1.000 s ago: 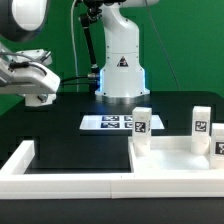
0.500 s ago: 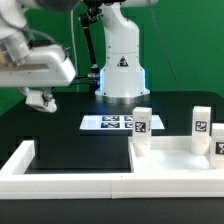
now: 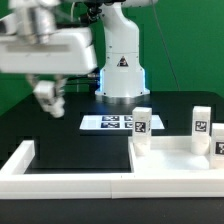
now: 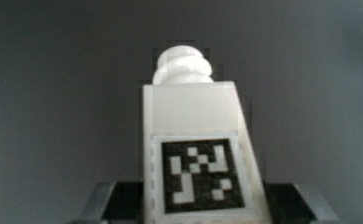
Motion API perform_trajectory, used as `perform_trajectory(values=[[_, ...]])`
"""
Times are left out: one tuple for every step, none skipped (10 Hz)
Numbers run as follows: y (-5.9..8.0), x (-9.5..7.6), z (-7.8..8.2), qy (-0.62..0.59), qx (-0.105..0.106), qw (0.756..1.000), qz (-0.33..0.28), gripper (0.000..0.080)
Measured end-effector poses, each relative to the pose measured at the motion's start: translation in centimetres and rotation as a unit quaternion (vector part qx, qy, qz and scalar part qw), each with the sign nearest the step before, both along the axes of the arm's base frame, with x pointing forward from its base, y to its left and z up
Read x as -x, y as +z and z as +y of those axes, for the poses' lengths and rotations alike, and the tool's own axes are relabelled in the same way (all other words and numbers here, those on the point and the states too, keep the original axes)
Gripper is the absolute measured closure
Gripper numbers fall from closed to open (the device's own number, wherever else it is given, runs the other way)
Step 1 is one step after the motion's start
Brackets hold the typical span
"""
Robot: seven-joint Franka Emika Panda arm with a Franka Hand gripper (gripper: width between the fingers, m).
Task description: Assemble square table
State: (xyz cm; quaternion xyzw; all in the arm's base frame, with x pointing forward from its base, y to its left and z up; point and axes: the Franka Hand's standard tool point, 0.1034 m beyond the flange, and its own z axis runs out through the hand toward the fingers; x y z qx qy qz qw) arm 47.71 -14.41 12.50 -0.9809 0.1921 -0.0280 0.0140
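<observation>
Wrist view alone shows the gripper clamped on a tagged leg block; exterior view shows the gripper above the table.

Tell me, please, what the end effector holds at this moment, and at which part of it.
The end effector holds a white leg block. The hold is at the tagged end, with the round peg end pointing away, as the wrist view shows.

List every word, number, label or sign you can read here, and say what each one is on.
No readable words or numbers.
Robot base: a black triangle warning sign, too small to read.
Leg block in the gripper: a black-and-white tag, only a pattern.
Standing leg blocks and marker board: similar tags, no text.
</observation>
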Motion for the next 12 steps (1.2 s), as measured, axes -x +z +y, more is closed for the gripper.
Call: perform_trajectory(values=[[1.4,-1.9,1.5,0.007,0.009,0.999,-0.031,0.0509],[2.4,-3.0,1.3,0.010,0.021,0.998,-0.059,0.0509],[2.3,-3.0,0.6,0.006,0.049,0.994,-0.102,0.0509],[2.0,-2.6,0.6,0.006,0.067,0.990,-0.126,0.0509],[2.0,-2.5,0.7,0.006,0.073,0.988,-0.133,0.0509],[2.0,-2.5,0.7,0.006,0.071,0.989,-0.131,0.0509],[1.9,-2.8,1.0,0.001,0.073,0.988,-0.134,0.0509],[1.7,-4.7,3.3,0.004,0.088,0.984,-0.156,0.0509],[1.6,-6.9,6.1,0.027,0.091,0.982,-0.163,0.0509],[2.5,-9.6,8.0,0.046,0.092,0.980,-0.172,0.0509],[3.5,-10.9,8.5,0.051,0.088,0.980,-0.173,0.0509],[3.5,-10.9,8.3,0.051,0.091,0.979,-0.176,0.0509]])
